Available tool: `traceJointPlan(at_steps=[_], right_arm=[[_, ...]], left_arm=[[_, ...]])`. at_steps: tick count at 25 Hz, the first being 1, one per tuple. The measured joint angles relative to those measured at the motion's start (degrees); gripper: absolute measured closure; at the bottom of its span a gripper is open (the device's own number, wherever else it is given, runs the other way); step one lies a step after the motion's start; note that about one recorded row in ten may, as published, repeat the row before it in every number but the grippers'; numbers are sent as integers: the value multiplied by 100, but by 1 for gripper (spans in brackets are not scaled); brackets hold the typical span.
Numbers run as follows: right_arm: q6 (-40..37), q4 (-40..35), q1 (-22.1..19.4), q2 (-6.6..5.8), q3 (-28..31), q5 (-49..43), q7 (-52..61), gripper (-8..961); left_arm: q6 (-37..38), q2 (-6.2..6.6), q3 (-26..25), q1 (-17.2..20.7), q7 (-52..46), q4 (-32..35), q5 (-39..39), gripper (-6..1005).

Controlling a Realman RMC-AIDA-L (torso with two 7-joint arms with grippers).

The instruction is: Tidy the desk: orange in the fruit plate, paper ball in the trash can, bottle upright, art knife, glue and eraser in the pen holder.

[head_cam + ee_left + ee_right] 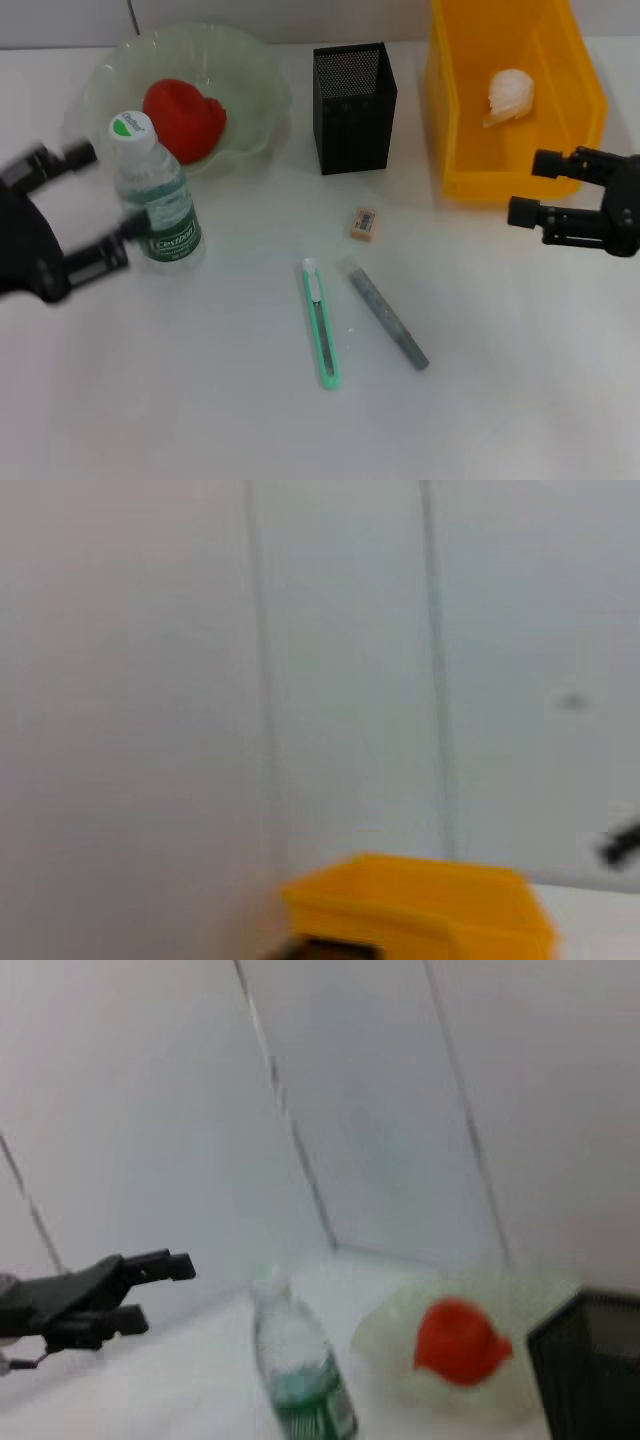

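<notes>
On your far left the left gripper (95, 205) hangs with its fingers spread apart, holding nothing, just left of the bottle (155, 200), which stands upright on the desk (200, 400). Behind the bottle you have the plate (255, 80) with the orange (183, 118) lying in it. Toward the middle, the holder (353, 95) stands at the far side; nearer you lie the eraser (363, 223), then the knife (320, 322) and the glue (388, 315) side by side, apart from each other. Right of the holder sits the can (460, 150) with the ball (510, 97) inside. On your right the right gripper (535, 188) hovers just near of the can, fingers apart and empty.
</notes>
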Motion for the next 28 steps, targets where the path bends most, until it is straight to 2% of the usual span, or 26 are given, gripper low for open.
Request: traceJointPlan(at_steps=[1,3,7,9,12,16,19,22,28], right_arm=[[0,0,0,0,0,0,0,126],[-93,-855,302,1,-19,-967,1110,128],[-696,-2067,1159,117,-244,-2692,2583,134],[-946,-2350,1651,154,-557,-3364,3328,136],[-1125,-2398,2308,145,-1089,-3868,4576,140],[-1151,-2165,2964,156,-1730,-4009,5716,146],[-866,-1716,3315,172,-2238,-4034,6090,150],[-240,-1009,3604,182,-2648,-4041,6233,154],[685,512,4239,194,-2954,-4003,6297,162]], left_arm=[[174,17,-13,-129,143,-417,105,186],[383,27,-52,-320,340,-951,343,186],[567,5,-122,-711,717,-1876,894,186],[545,-2,-125,-829,755,-2137,999,186],[531,14,-129,-875,780,-2289,1033,186],[542,24,-356,-837,951,-2308,1087,186],[567,19,-579,-828,980,-2325,1133,186],[568,7,-782,-800,1012,-2349,1148,186],[578,-19,-951,-723,1269,-2531,1127,186]])
